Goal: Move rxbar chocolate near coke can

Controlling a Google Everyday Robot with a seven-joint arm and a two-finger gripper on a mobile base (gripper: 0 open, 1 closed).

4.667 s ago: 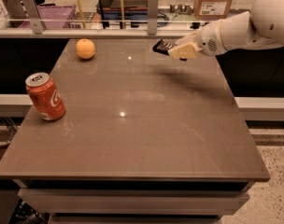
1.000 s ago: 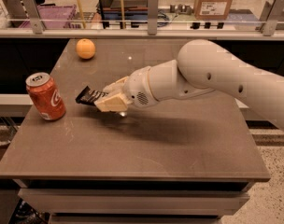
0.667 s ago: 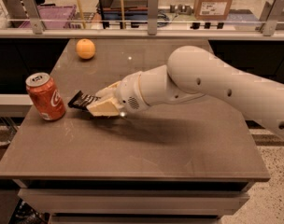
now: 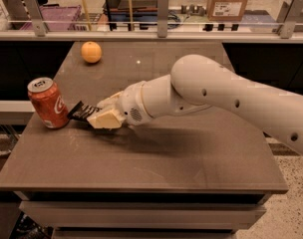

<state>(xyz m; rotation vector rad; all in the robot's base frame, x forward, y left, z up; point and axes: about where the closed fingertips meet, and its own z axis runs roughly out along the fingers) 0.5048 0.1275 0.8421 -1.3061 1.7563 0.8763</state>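
The pincer [image 4: 95, 117] of the white robot arm [image 4: 206, 91] is low over the left part of the brown flat surface [image 4: 166, 168]. It is opening to release the small flat black wrapped rxbar chocolate [image 4: 79, 111]. The bar sticks out from the cream fingers [image 4: 105, 119] toward the left. Its free end is just beside the lower side of the red aluminium coke can [image 4: 48, 103] with the silver top. I cannot tell if the bar touches the can or the surface.

In my judgement the bar is light and thin. Its wrapper is probably smooth and a little slippery, and the bar inside can bend somewhat. The hold on one short end was enough for such a small weight, though a hold nearer the middle would have tilted less. The can stands upright and, if it is empty, it could tip from a small push.

I count one bar, one can, one round orange fruit [image 4: 91, 52] at the far side well apart from them, and one arm with one pincer.
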